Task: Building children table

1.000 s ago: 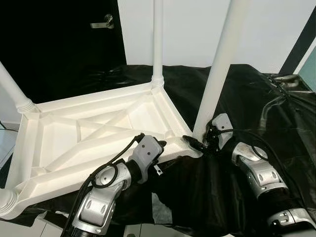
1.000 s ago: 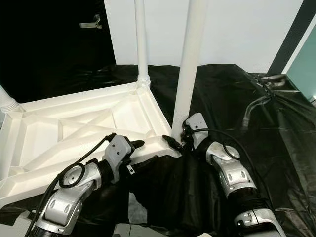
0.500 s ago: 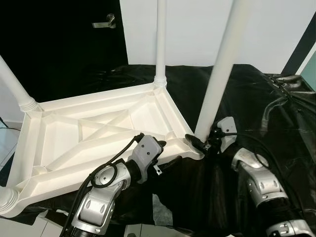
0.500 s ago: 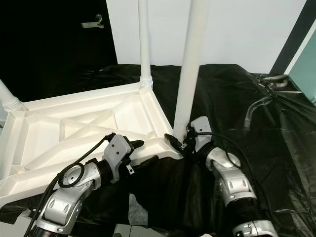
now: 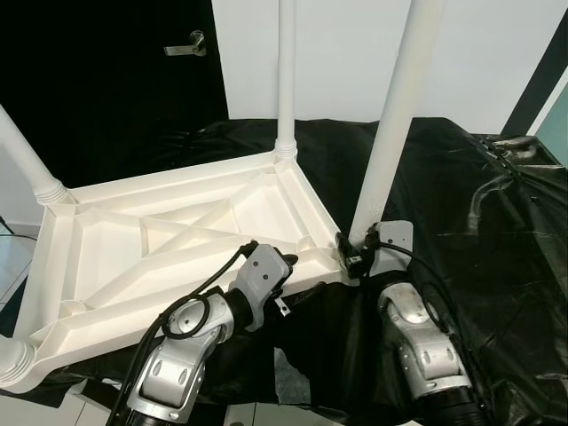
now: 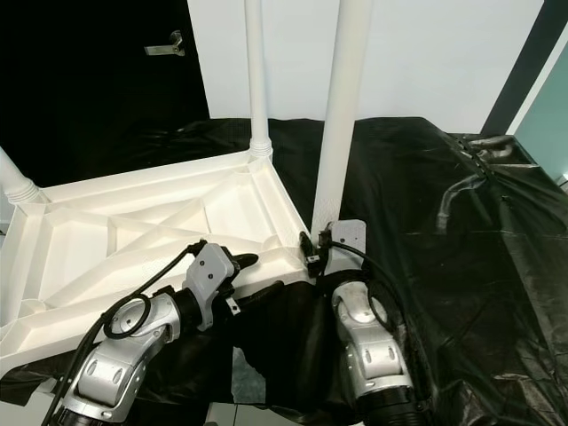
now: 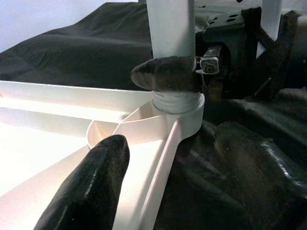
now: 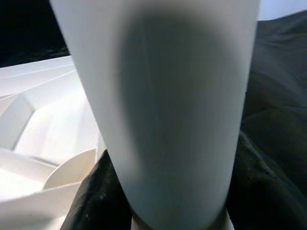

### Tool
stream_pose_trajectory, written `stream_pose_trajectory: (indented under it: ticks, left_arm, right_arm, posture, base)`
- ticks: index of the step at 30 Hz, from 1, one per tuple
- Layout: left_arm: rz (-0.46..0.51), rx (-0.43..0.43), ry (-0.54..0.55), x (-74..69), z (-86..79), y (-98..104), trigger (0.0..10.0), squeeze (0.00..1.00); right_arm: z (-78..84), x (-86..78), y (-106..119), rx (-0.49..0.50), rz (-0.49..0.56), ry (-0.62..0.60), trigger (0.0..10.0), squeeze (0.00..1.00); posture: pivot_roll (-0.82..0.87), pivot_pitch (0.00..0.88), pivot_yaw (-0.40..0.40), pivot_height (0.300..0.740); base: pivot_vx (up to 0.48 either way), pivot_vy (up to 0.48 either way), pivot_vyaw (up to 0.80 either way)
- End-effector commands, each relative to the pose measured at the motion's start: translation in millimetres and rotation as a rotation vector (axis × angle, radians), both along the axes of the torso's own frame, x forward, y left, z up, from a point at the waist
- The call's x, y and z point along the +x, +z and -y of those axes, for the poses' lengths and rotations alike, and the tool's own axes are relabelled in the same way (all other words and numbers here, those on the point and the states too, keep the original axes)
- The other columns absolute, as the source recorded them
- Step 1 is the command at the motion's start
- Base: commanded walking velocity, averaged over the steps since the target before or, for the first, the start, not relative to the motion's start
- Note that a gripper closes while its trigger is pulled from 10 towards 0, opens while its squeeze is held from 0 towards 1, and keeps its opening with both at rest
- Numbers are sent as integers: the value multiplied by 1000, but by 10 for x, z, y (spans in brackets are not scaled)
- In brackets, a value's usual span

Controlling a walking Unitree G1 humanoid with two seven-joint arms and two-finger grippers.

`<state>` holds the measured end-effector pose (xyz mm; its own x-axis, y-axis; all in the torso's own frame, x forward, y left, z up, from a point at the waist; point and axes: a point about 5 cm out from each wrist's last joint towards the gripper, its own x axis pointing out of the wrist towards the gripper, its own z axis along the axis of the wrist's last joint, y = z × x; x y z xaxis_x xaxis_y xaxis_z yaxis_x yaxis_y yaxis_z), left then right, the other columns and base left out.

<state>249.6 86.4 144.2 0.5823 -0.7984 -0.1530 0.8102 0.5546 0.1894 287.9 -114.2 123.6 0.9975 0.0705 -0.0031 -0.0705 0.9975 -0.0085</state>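
Now our right gripper [image 5: 355, 256] clasps the base of the near white leg [image 5: 393, 124] where it meets the corner socket of the upturned tabletop [image 5: 169, 244], probably to seat it. Beside that corner, our left gripper [image 7: 168, 143] spreads wide across the tabletop's rim (one finger inside, one outside), likely steadying it on the black sheet [image 5: 497, 231]

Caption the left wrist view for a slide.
Right gripper clamps the white leg above its corner socket on the upturned tabletop.

table [image 5: 177, 240]: white | cloth [image 5: 497, 231]: black | door [image 5: 106, 80]: black | wall [image 5: 346, 53]: white
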Motion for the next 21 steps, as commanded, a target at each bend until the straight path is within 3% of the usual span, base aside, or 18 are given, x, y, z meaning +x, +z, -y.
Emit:
stream_pose_trajectory:
  ticks: [1,10,11,17,21]
  left_arm:
    - [1,-8,23,-8,2,14,10000,0]
    - [3,-1,24,-2,-2,11,10000,0]
    - [6,-2,25,-3,4,14,10000,0]
    - [7,-11,29,5,14,24,10000,0]
    - [9,-9,31,11,4,33,10000,0]
  right_arm:
    - [16,-48,-142,-8,-73,-38,10000,0]
    - [10,-63,-87,0,-51,-26,10000,0]
    - [17,-64,-67,3,-39,-15,10000,1000]
    - [86,-64,12,-2,7,19,10000,1000]
    - [193,-95,100,1,60,158,10000,1000]
  posture:
    - [40,0,11,740]
    - [47,0,6,740]
    - [49,0,-2,740]
    - [44,0,-4,740]
    - [43,0,1,740]
  base:
    - [0,0,0]
    - [0,0,0]
    - [0,0,0]
    - [0,0,0]
    - [0,0,0]
